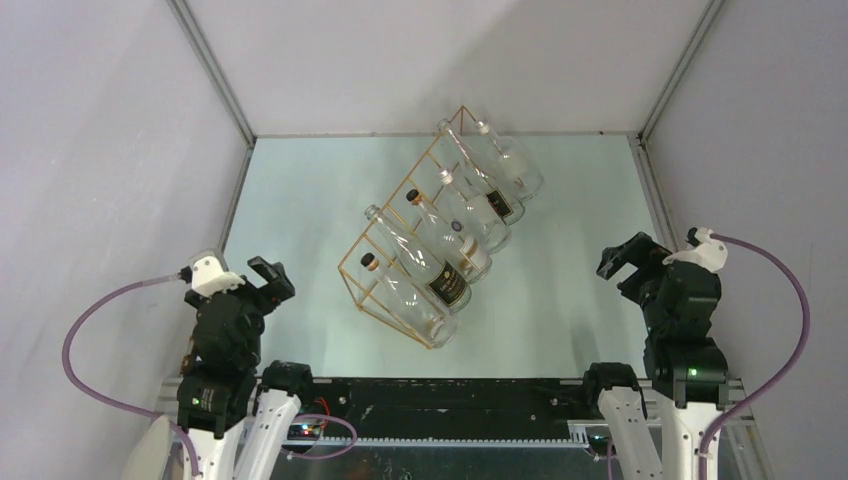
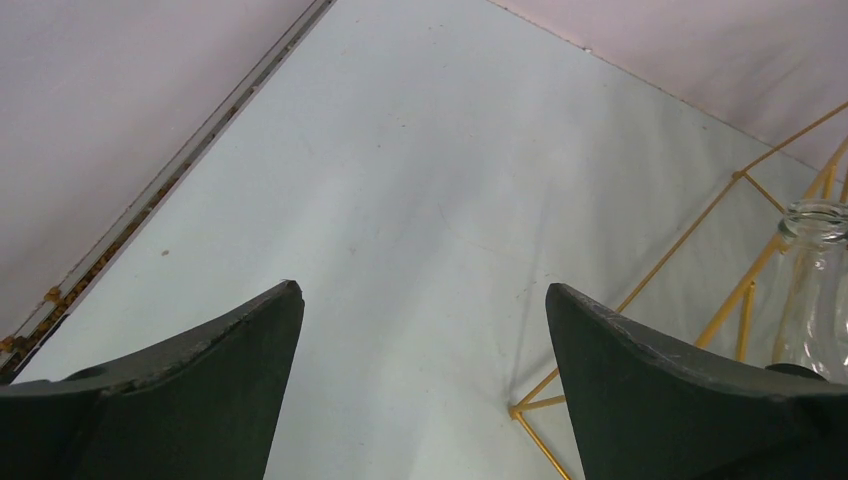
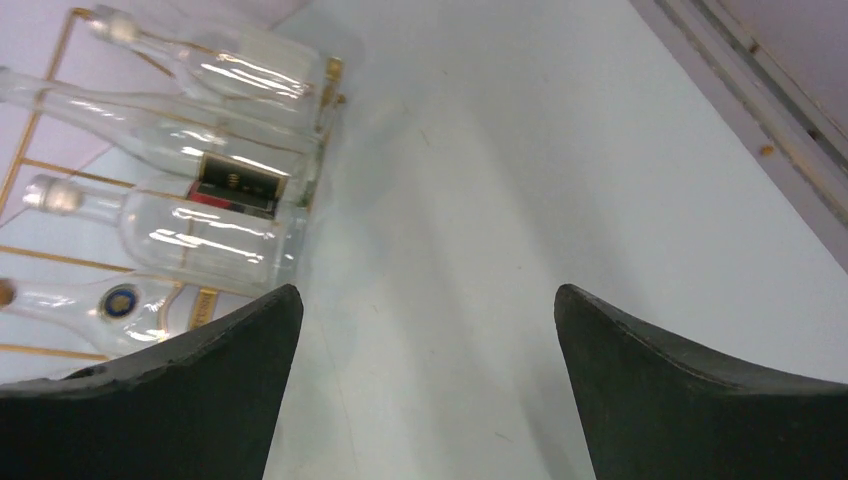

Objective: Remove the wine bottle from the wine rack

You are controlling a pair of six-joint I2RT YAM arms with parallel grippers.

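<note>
A pale table (image 1: 300, 190) is lying between white walls (image 1: 120, 130). The gold wire rack (image 1: 425, 157) is standing near the middle of it, running diagonally from near-left to far-right. Six clear bottles (image 1: 455, 255) are lying in the rack side by side, each just beside its neighbour, with wire cells framing their necks. Their long axes are crossing the rack's line, necks pointing far-left and bases sitting toward the near-right. At least two are showing dark labels.

Both arms are folded back close to their bases. The left gripper (image 1: 272, 278) is hanging at the table's left side, well apart from the rack. Its jaws are spread wide and holding nothing. Its wrist view is catching the rack's near corner (image 2: 520, 408) and one uncorked bottle mouth (image 2: 815, 222) at the right edge. The right gripper (image 1: 625, 262) is hanging at the right side, likewise well apart, jaws wide and holding nothing. Its wrist view is showing the bottle bases at the left.
</note>
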